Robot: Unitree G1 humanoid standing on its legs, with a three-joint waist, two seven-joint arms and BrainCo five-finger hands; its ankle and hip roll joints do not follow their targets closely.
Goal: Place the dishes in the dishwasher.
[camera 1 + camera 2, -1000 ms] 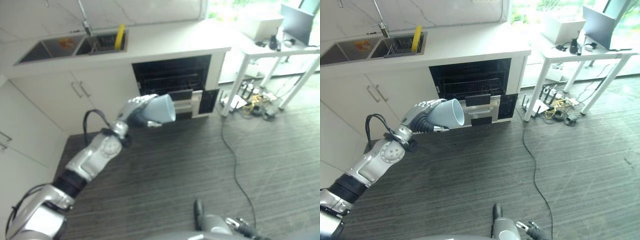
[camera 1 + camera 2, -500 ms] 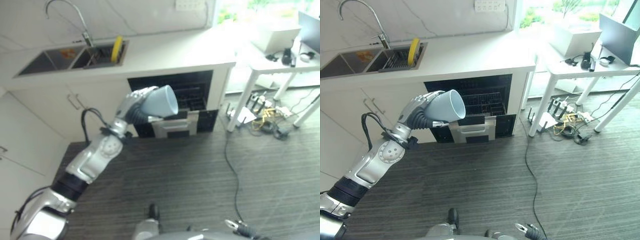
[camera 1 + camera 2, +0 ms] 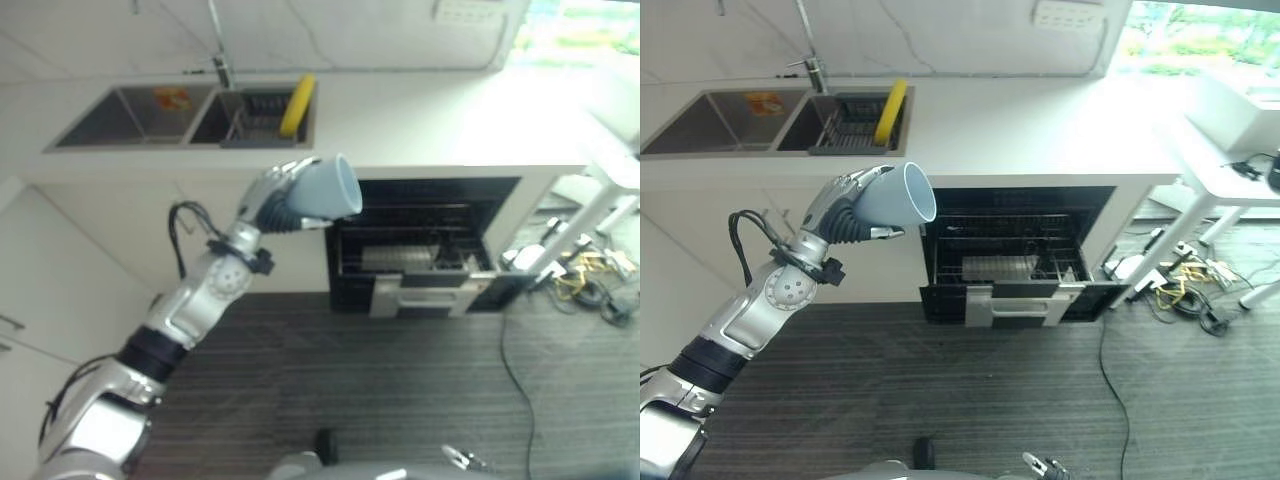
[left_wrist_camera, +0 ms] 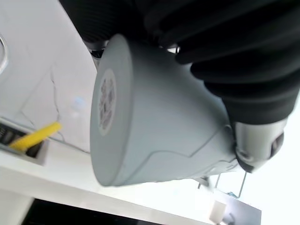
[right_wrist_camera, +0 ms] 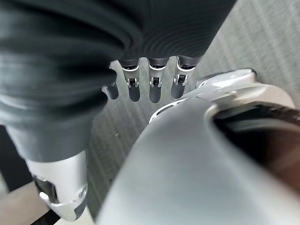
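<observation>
**Cup held sideways, well short of the rack**

The pale blue cup [image 3: 898, 195] lies on its side in the left robot hand [image 3: 845, 205], mouth turned toward the open dishwasher [image 3: 1015, 255], held in the air in front of the worktop [image 3: 1040, 125] edge and to the left of the opening. The fingers are curled round its tapered body near the base. That smooth taper is the main risk, I judge: a loosening grasp could let it slide out mouth-first onto the floor [image 3: 990, 390]. Its rim could also clip the worktop edge on the way in, or catch the wire rack [image 3: 1005, 265]. The lowered door [image 3: 1015, 300] juts out below. The right robot hand [image 5: 150, 79] hangs with relaxed, straight fingers
</observation>
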